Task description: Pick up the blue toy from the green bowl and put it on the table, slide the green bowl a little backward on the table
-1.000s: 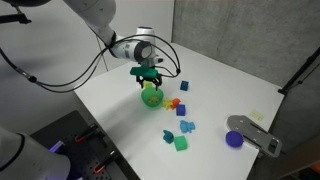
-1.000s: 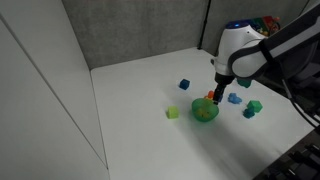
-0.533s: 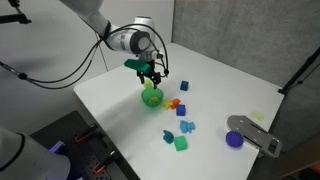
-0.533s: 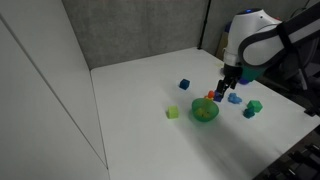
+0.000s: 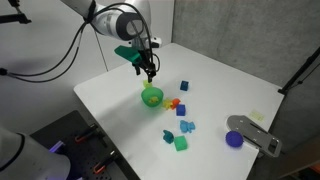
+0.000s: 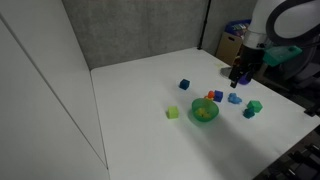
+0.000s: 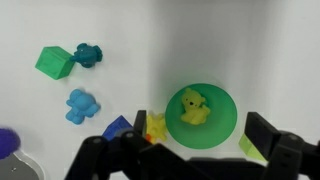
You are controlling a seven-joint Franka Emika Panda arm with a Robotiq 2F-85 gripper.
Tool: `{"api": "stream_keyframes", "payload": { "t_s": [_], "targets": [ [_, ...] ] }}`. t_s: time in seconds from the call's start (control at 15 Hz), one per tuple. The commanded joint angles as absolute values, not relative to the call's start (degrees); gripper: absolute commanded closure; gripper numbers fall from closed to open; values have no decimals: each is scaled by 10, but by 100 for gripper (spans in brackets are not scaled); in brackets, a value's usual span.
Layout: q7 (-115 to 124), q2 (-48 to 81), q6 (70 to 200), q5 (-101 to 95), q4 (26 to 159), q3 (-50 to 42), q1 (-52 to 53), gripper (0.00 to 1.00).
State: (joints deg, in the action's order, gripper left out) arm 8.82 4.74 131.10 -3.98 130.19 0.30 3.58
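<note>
The green bowl [image 5: 152, 97] [image 6: 204, 111] sits on the white table [image 5: 220, 90] and holds a yellow toy figure [image 7: 192, 107]. In the wrist view the green bowl [image 7: 222, 125] lies right below me. The dark-blue toy [image 5: 168, 136] [image 7: 88, 53] lies on the table next to a green cube [image 7: 55, 62], away from the bowl. My gripper [image 5: 148, 68] [image 6: 240, 75] [image 7: 198, 125] hangs well above the bowl, open and empty, its fingers on either side of the bowl in the wrist view.
A sky-blue toy [image 7: 78, 104], a blue cube [image 7: 117, 128], a yellow-orange toy [image 7: 156, 127] and a lime piece [image 7: 252, 150] lie around the bowl. Another blue cube [image 6: 184, 85] is farther off. A purple round object [image 5: 234, 139] and a grey device [image 5: 255, 135] are near the table edge.
My gripper has risen from some way above the bowl to well above it. The bowl and the toys have not moved.
</note>
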Motion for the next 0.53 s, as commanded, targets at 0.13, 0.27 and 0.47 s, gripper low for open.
{"api": "stream_keyframes", "payload": {
  "t_s": [0.13,0.27,0.47],
  "targets": [
    [75,-36,1220,-35,1295,2,17,0],
    [66,-55,1187,-29,1279,1,12,0],
    [74,-84,1155,-34,1259,4,10,0]
  ]
}}
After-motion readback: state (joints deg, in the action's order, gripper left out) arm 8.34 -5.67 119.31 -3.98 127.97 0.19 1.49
